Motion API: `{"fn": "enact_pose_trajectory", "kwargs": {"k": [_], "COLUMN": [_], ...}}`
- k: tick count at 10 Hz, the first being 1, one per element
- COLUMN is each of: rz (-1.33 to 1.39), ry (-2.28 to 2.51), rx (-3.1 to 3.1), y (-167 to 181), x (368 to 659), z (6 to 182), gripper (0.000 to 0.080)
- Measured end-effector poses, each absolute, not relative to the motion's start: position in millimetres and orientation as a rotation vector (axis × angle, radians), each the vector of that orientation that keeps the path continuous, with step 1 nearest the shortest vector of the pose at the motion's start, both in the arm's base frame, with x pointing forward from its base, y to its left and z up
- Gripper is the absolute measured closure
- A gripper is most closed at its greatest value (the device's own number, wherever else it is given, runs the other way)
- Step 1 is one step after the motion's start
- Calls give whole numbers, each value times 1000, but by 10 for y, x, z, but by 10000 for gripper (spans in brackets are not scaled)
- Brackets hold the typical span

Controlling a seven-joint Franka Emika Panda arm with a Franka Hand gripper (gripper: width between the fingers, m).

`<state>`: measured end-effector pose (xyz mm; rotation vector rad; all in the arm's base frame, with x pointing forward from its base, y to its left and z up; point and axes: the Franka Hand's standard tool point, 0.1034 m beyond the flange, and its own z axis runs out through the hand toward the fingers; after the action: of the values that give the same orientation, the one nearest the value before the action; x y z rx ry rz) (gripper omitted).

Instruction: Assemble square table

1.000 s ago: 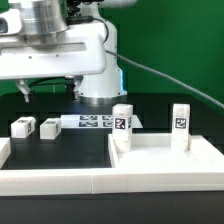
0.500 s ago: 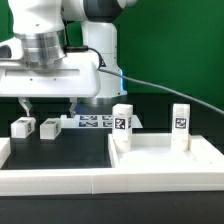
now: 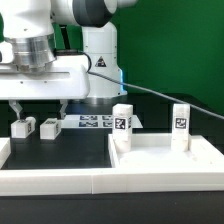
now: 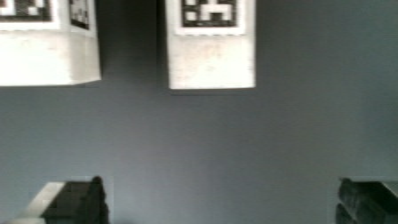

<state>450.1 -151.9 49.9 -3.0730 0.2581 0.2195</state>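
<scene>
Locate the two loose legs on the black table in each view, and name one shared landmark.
Exterior view: loose legs at the exterior view's left, side by side, below the open hand.
Wrist view: both loose legs ahead of the hand, cut off by the frame edge.
Shared landmark: the hand's two fingers.

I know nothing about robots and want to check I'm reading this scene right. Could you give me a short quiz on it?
1. How many legs stand upright on the tabletop?
2. True or false: the gripper is shut on a leg.
3. What is the gripper nearest? A: the two loose legs; B: the marker board; C: the tabletop.
Key: 1: two. 2: false, it is open and empty. 3: A.
</scene>
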Motion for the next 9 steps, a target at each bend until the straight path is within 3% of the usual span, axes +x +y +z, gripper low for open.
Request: {"fn": "enact_pose_trajectory", "kwargs": {"k": [4,9], "rz": [239,718], "ry": [236,225], "rx": [-3075,-2895], "y": [-1541,-1453], "x": [4468,4414], "z": [434,347], "gripper": [150,150]}}
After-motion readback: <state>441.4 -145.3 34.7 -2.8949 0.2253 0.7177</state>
